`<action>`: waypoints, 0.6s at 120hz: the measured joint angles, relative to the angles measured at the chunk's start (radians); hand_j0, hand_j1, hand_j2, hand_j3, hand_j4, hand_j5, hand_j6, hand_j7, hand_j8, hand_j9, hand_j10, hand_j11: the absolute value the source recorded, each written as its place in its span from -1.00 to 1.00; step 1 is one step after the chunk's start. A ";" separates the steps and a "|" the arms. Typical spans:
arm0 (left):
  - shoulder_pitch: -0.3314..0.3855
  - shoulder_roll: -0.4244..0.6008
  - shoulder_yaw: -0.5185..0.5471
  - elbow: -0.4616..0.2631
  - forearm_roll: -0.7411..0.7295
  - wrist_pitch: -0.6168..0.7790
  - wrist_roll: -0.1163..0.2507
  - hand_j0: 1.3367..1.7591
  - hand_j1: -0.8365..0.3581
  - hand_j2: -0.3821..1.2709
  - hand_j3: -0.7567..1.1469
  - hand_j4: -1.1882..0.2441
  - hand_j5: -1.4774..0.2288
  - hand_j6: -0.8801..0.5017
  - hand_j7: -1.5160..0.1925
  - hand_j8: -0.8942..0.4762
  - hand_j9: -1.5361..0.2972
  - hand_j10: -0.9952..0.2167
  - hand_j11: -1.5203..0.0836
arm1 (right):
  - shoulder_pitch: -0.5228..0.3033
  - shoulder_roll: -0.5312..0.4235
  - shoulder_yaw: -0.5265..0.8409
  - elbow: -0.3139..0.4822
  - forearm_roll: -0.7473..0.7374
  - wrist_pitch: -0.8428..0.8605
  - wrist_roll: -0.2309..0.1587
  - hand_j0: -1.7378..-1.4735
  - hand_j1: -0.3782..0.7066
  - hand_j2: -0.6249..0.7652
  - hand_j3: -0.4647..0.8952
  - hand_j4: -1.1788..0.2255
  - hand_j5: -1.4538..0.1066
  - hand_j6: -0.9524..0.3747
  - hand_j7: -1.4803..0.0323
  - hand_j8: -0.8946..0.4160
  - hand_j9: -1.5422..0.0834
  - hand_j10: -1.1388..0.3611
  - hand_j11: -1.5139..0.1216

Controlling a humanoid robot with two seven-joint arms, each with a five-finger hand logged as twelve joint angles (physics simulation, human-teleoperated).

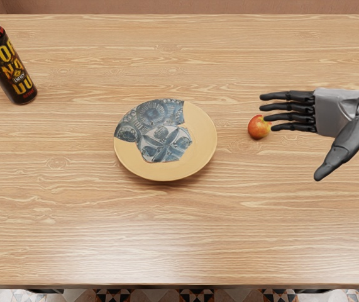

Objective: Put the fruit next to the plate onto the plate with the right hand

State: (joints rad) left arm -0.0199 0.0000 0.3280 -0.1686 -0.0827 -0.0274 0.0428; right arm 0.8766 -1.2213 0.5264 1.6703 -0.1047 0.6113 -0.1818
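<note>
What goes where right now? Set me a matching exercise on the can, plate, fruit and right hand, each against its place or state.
Things:
1. can
2. plate
3. fruit
4. right hand

Places or states:
A. just right of the plate, not on it
B. in from the right edge, fingers spread, holding nothing
C. top left of the view
D. middle of the view, tan with a grey pattern

Pairs: 1-C, 2-D, 3-A, 4-B
</note>
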 joint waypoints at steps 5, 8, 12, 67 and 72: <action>0.000 0.000 0.000 0.000 0.000 0.000 0.000 0.52 0.52 -0.48 -0.21 0.34 0.38 -0.06 0.42 -0.03 0.35 0.26 0.52 | 0.003 0.008 0.000 0.003 -0.012 0.000 -0.004 -0.40 -0.78 -0.12 -0.32 0.57 0.74 0.32 0.83 0.25 0.78 0.42 0.73; 0.000 0.000 0.000 0.000 0.000 0.000 0.000 0.52 0.52 -0.48 -0.21 0.34 0.38 -0.06 0.42 -0.03 0.35 0.26 0.52 | 0.005 0.015 0.001 0.004 -0.020 0.000 -0.007 -0.40 -0.79 -0.12 -0.32 0.57 0.74 0.32 0.83 0.25 0.78 0.42 0.73; 0.000 0.000 0.000 0.000 0.000 0.000 0.000 0.52 0.52 -0.48 -0.21 0.34 0.38 -0.06 0.42 -0.03 0.35 0.26 0.52 | 0.012 0.027 0.003 0.006 -0.030 0.000 -0.014 -0.40 -0.79 -0.12 -0.32 0.58 0.74 0.32 0.83 0.25 0.78 0.42 0.74; 0.000 0.000 0.000 0.000 0.000 0.000 0.000 0.52 0.52 -0.48 -0.21 0.34 0.38 -0.06 0.42 -0.03 0.35 0.26 0.52 | 0.168 0.398 -0.030 -0.007 -0.694 -0.531 -0.382 -0.40 -0.84 -0.11 -0.32 0.61 0.78 0.36 0.88 0.29 0.82 0.45 0.77; 0.000 0.000 0.000 0.000 0.000 0.000 0.000 0.52 0.52 -0.48 -0.21 0.34 0.38 -0.06 0.42 -0.03 0.35 0.26 0.52 | 0.165 0.425 -0.050 -0.017 -0.749 -0.576 -0.397 -0.40 -0.84 -0.11 -0.32 0.61 0.78 0.36 0.88 0.29 0.82 0.45 0.78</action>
State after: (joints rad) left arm -0.0199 0.0000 0.3282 -0.1687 -0.0828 -0.0273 0.0429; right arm 1.0415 -0.7963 0.4759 1.6535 -0.8537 0.0354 -0.5791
